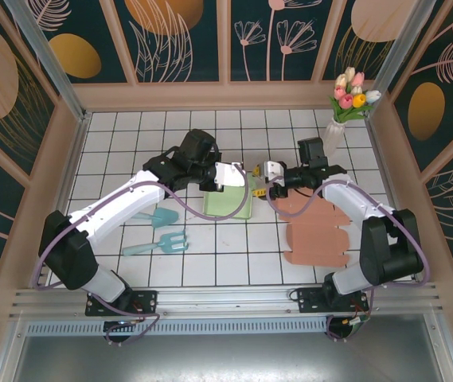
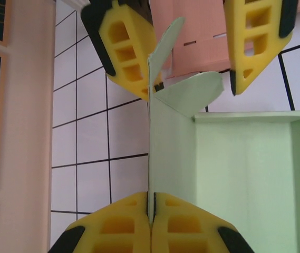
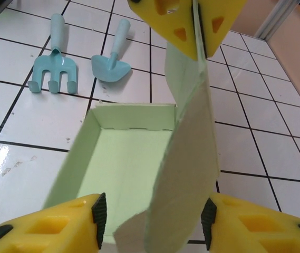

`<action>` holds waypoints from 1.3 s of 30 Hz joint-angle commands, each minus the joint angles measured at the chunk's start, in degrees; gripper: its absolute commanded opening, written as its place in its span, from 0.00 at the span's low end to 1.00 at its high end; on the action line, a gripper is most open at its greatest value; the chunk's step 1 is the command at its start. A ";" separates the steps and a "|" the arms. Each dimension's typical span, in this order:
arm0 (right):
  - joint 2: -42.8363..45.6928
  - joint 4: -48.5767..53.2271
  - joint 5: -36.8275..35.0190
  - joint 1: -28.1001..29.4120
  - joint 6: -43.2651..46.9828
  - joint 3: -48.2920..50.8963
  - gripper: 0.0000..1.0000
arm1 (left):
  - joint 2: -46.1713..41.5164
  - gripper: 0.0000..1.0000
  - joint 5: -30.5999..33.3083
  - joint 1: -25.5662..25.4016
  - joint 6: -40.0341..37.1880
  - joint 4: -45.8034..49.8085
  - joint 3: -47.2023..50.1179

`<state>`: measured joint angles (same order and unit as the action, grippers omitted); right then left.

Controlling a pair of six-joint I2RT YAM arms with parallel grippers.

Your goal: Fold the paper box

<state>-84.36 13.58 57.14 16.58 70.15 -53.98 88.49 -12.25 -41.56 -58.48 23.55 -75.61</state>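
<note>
**One green paper box mid-table, both grippers at its raised wall**

One green paper box (image 1: 228, 202) sits open side up on the white tiled table (image 1: 130, 143), near the middle, between the two arms. One of its side walls (image 2: 172, 153) stands upright. The left gripper (image 2: 151, 204) is closed on that wall's top edge, with the card pinched between its yellow pads. Two rounded flaps show at one end of the same wall. The right gripper (image 3: 154, 219) straddles these flaps with its jaws apart. The view is too tight to tell whether either pad touches the card.

One flat pink box blank (image 1: 318, 235) lies unfolded just right of the green box, partly under the right arm. Slots in it show in the left wrist view.

Two teal garden tools lie left of the box, side by side and apart from it: one hand fork (image 3: 54, 71) and one trowel (image 3: 112, 66).

One vase (image 1: 333, 137) stands at the far right corner and holds tulips (image 1: 352, 94) in pink, white and yellow. There look to be about six, but the heads overlap.
</note>
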 commanded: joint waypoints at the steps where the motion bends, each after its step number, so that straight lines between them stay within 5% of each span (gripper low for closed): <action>1: -0.74 0.79 3.71 0.29 0.95 -1.14 0.51 | -1.80 0.00 -2.68 -0.23 -0.32 -1.32 0.29; 8: 0.38 8.09 5.25 -1.57 5.21 -4.15 0.59 | -1.19 0.00 1.18 -0.19 -1.35 -0.38 0.76; 19: 1.71 3.48 0.08 -4.45 3.53 -2.05 0.62 | -1.17 0.00 0.63 -0.23 -1.72 -0.23 0.73; 31: -0.52 -4.11 -2.13 0.57 0.95 -0.49 0.58 | -0.75 0.00 -1.76 -0.23 -1.02 -0.27 0.45; 39: -2.48 -3.58 -1.71 3.52 1.29 -2.85 0.45 | -0.14 0.00 -4.56 -0.36 -0.32 -0.79 0.20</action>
<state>-85.86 10.63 52.95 19.51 71.07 -55.00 88.23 -13.47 -41.58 -59.11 23.35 -75.26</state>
